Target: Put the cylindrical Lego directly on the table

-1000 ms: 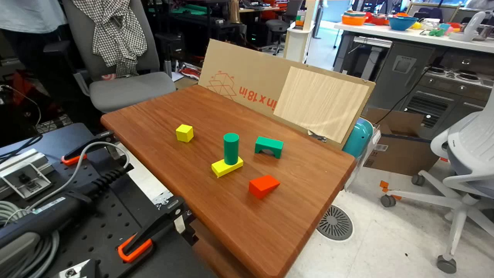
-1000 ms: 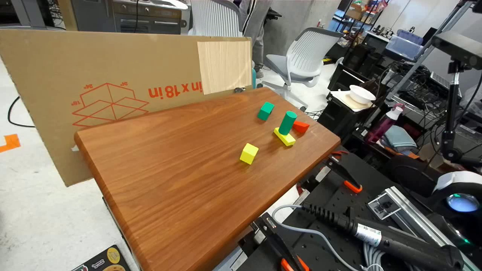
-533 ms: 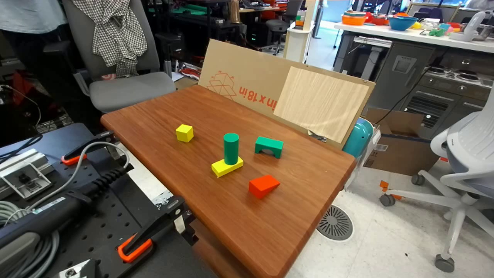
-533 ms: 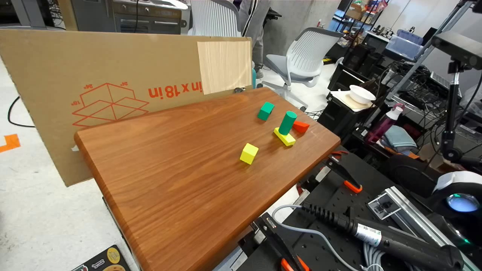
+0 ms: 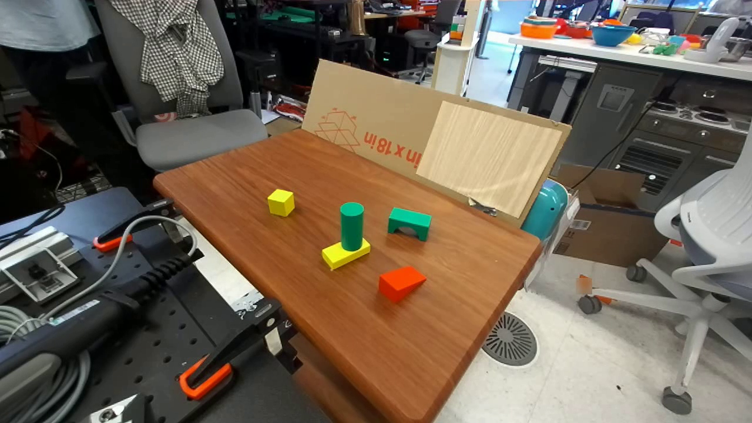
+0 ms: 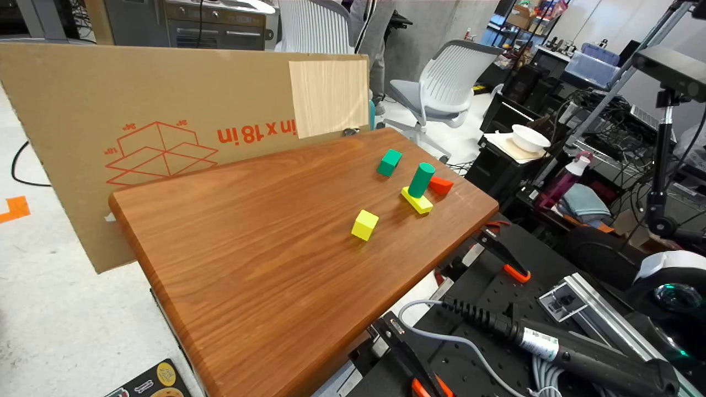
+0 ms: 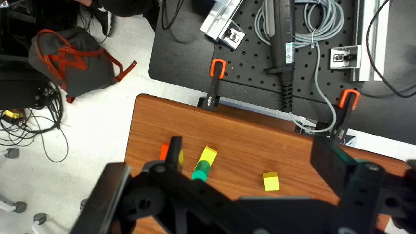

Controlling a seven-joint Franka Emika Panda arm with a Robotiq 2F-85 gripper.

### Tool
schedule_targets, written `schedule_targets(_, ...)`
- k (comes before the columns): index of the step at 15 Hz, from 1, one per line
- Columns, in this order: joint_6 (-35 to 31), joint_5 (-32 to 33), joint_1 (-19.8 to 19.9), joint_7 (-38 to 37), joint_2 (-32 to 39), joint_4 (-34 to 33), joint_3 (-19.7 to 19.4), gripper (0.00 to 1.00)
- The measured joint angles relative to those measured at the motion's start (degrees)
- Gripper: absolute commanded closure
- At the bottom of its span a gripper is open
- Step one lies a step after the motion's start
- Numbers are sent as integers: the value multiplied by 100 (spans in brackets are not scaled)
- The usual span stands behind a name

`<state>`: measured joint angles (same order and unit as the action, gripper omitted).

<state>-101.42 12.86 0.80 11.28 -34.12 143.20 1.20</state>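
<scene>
The cylindrical Lego [image 5: 352, 227] is green and stands upright on top of a yellow flat brick [image 5: 336, 257]. The brick lies on the reddish-brown wooden table [image 5: 464, 282]. The same stack shows in an exterior view, with the cylindrical Lego [image 6: 421, 180] above the yellow flat brick [image 6: 417, 204] on the table [image 6: 259, 259]. In the wrist view my gripper [image 7: 247, 146] is open and empty, high above the table. The cylindrical Lego [image 7: 203, 167] appears just inside the left finger [image 7: 174, 151], partly covered by the gripper's linkage. The gripper is out of view in both exterior views.
A yellow cube [image 5: 281, 202], a green arch block [image 5: 410, 222] and a red wedge [image 5: 400, 283] lie around the stack. A cardboard sheet [image 6: 165, 99] stands along one table edge. Black clamps with orange handles [image 7: 213, 84] and a grey cable [image 7: 320, 87] lie at the opposite edge.
</scene>
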Motion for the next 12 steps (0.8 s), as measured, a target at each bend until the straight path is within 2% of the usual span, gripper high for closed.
schedule_targets(12, -2, 1, 0, -40, 48, 6, -14, 0)
